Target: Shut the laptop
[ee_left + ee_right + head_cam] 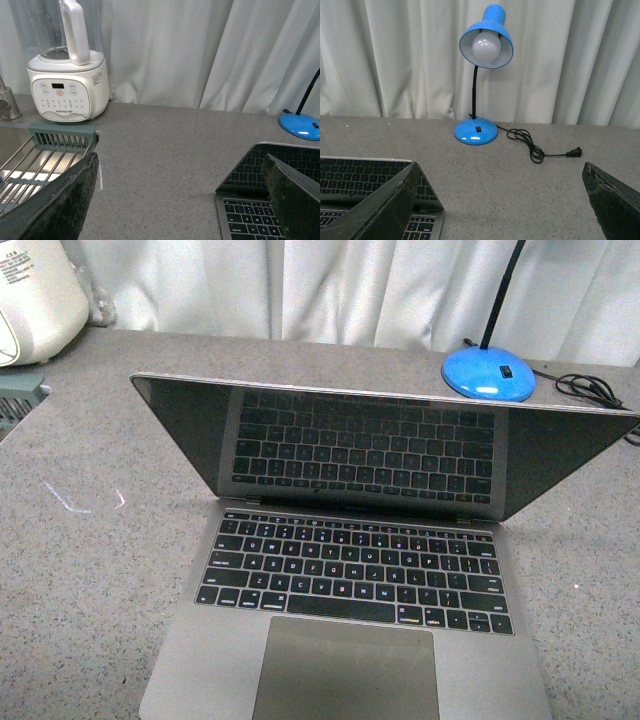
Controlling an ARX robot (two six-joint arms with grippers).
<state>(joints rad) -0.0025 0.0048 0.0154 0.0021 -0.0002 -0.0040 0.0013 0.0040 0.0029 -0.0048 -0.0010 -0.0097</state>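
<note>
The grey laptop (350, 570) stands open in the middle of the grey counter, its glossy black screen (380, 450) tilted forward over the black keys and mirroring them. The trackpad (345, 670) is at the near edge. Neither arm shows in the front view. My left gripper (182, 200) is open and empty, above the counter beside the laptop's left corner (250, 200). My right gripper (502, 200) is open and empty, above the counter beside the laptop's right corner (380, 185).
A blue desk lamp (476, 131) with a loose black cord (532, 147) stands behind the laptop's right side (490, 375). A white blender (67, 85) and a sink with a rack (45, 155) are at the left. White curtains hang behind.
</note>
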